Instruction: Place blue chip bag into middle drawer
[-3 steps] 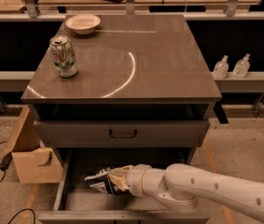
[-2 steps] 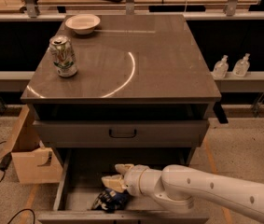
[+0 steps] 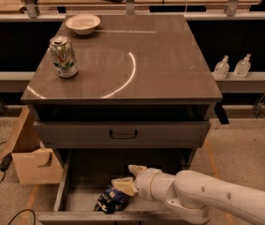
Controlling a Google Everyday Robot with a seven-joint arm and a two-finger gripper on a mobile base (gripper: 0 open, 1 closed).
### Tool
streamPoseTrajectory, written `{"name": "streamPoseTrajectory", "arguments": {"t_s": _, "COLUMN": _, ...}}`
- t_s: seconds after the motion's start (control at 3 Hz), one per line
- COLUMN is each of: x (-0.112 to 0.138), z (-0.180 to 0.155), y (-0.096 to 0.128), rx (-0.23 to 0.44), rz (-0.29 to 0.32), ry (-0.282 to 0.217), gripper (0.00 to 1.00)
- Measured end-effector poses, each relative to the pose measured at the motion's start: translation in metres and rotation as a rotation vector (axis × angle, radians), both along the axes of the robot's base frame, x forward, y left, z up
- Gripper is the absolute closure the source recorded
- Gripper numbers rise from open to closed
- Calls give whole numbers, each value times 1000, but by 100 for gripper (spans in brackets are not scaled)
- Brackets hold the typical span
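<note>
Gripper hangs inside the drawer with its fingers spread and empty. The bag, in its grasp earlier, now lies on the drawer floor just beside the lower finger. Placement looks done; only pulling clear remains.

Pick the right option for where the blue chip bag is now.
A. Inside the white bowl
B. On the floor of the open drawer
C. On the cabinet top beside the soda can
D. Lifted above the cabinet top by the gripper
B: the chip bag lies on the floor of the open drawer, just under the gripper, which hangs inside the drawer with its fingers apart.
</note>
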State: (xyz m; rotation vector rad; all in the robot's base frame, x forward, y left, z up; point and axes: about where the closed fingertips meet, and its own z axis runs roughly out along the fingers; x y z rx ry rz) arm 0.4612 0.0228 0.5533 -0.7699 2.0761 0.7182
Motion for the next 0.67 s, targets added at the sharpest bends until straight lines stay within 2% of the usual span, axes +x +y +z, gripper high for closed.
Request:
{"name": "streamPoseTrajectory", "arguments": {"t_s": 0.33, "x": -19, "z": 18, "y": -50, "rx": -52, "rz": -95, "ry": -1, "gripper": 70}}
{"name": "streamPoseTrajectory", "arguments": {"t_s": 0.67, "x": -18, "z": 20, "y": -53, "rx": -57, "rz": -99, "ry": -8, "gripper": 94}}
